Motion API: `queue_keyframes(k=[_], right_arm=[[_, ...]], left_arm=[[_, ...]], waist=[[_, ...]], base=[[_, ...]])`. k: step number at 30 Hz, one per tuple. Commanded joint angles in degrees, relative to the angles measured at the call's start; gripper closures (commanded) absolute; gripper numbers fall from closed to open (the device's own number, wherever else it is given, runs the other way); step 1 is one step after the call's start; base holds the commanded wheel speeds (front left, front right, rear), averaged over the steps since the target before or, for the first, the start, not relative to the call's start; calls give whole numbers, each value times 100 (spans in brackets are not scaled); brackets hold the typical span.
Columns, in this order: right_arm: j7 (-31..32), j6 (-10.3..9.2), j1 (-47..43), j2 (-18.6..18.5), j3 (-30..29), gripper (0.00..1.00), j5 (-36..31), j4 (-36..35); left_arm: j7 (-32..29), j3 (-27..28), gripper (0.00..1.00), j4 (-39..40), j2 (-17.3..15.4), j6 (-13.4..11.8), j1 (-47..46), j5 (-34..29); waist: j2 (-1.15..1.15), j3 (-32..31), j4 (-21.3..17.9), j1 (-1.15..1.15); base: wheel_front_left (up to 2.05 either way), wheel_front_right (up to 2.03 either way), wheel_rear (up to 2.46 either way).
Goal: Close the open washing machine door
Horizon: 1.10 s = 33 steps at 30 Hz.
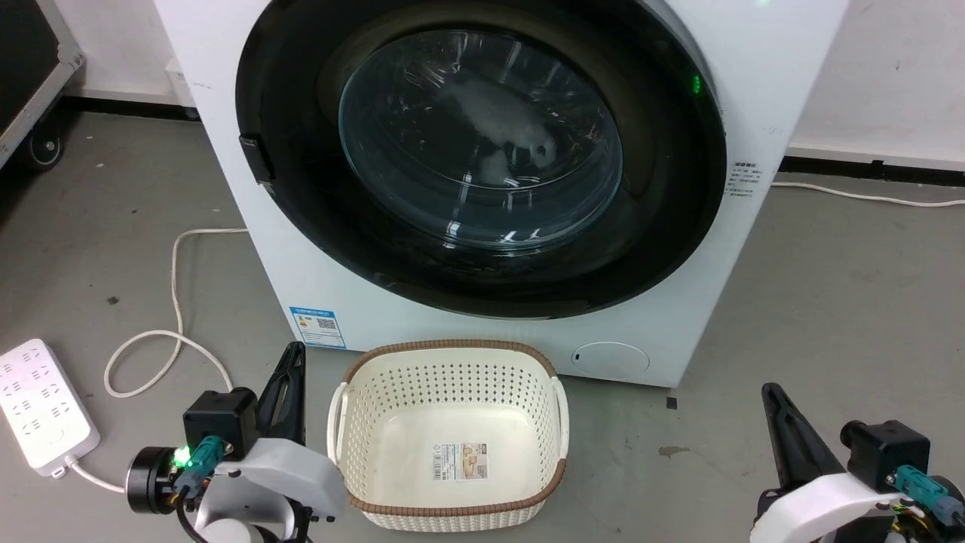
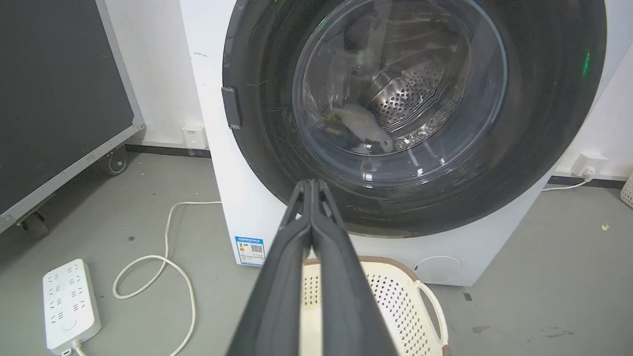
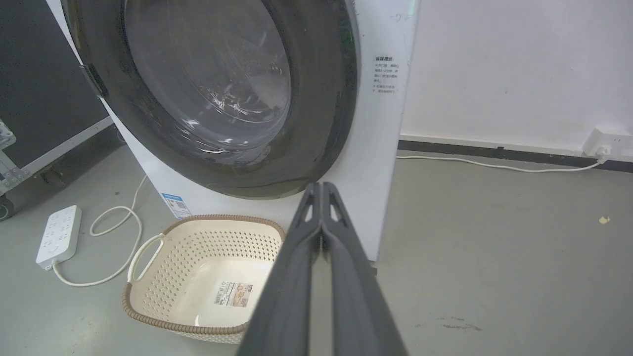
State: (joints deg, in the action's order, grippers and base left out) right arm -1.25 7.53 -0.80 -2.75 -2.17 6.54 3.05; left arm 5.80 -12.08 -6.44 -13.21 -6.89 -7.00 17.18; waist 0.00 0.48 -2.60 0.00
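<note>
The big white washing machine (image 1: 241,188) stands straight ahead. Its round washing machine door (image 1: 663,226), with a glossy black rim and a bulging glass window, lies flat against the machine's front. A small dark handle sits on the rim's left side. Through the glass in the left wrist view, the door (image 2: 544,123) shows a steel drum behind it. My left gripper (image 1: 292,354) is shut and empty at the lower left, short of the machine. My right gripper (image 1: 769,392) is shut and empty at the lower right. Both point at the machine, left (image 2: 311,184) and right (image 3: 321,187).
A cream perforated basket (image 1: 452,345) stands on the floor just below the door, between my grippers. A white power strip (image 1: 41,407) and its looped cable (image 1: 175,302) lie at the left. A black wheeled case (image 1: 30,68) is at the far left.
</note>
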Motion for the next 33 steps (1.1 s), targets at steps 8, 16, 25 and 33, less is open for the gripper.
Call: queue_keyframes(k=[8, 16, 25, 33], right_arm=[[18, -2, 38, -6, 36, 100, -116, -71], [31, -2, 43, -7, 58, 100, -184, -101], [45, -3, 49, -8, 81, 100, -251, -130], [61, -3, 55, -9, 110, 100, -336, -167]], left_arm=[[-82, 174, 100, 103, 152, 107, 146, -252], [-144, 305, 100, 172, 263, 181, 216, -437], [-207, 434, 100, 239, 373, 253, 285, -620], [-285, 597, 100, 324, 512, 345, 372, -851]], waist=[[0, -6, 31, 0], [0, -11, 60, 0], [0, -16, 88, 0], [0, -23, 124, 0]], base=[[0, 0, 0], [0, 0, 0], [0, 0, 0], [0, 0, 0]])
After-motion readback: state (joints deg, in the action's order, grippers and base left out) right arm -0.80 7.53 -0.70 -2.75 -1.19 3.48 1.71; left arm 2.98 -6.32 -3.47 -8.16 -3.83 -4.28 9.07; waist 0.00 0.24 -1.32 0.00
